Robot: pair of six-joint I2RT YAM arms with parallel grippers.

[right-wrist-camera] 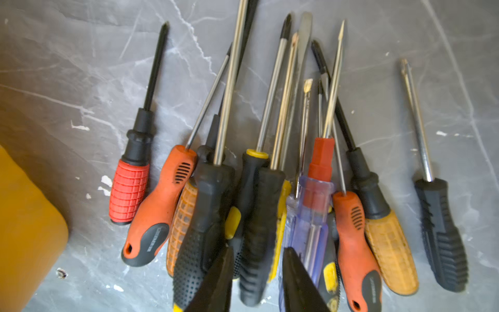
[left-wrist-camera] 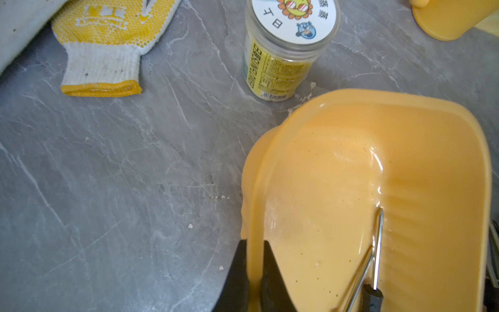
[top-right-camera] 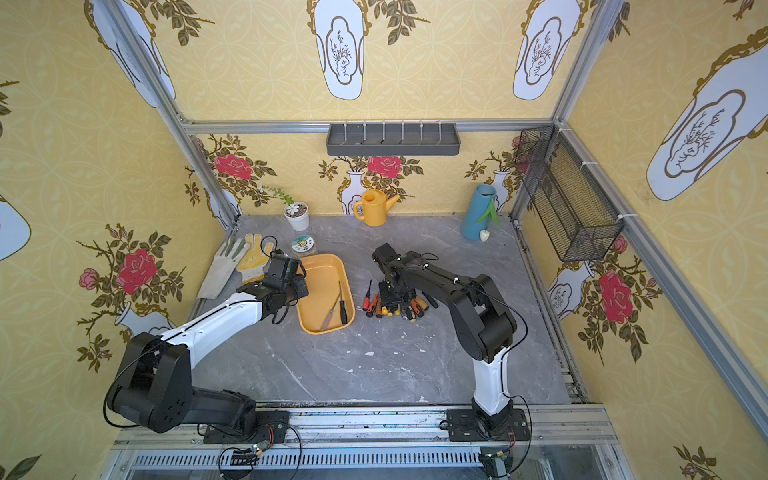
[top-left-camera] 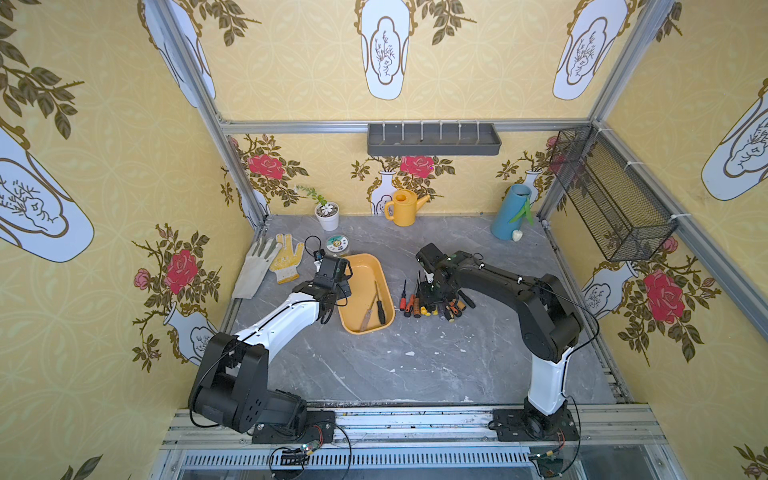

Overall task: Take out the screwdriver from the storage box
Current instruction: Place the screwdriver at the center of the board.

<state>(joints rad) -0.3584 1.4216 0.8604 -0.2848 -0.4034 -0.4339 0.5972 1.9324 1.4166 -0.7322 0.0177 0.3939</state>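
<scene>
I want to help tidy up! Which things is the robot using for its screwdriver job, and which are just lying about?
For the job: storage box, two screwdrivers inside it, screwdriver pile beside it, left gripper pinching its rim, right gripper over the pile.

Just lying about: gloves, jar, flowerpot, watering can, blue vase, grey wall tray, mesh basket.

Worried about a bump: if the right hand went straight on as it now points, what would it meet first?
Probably the black-handled screwdriver atop the screwdriver pile, lying between the open fingers of the right hand; the exact gap is unclear.
</scene>
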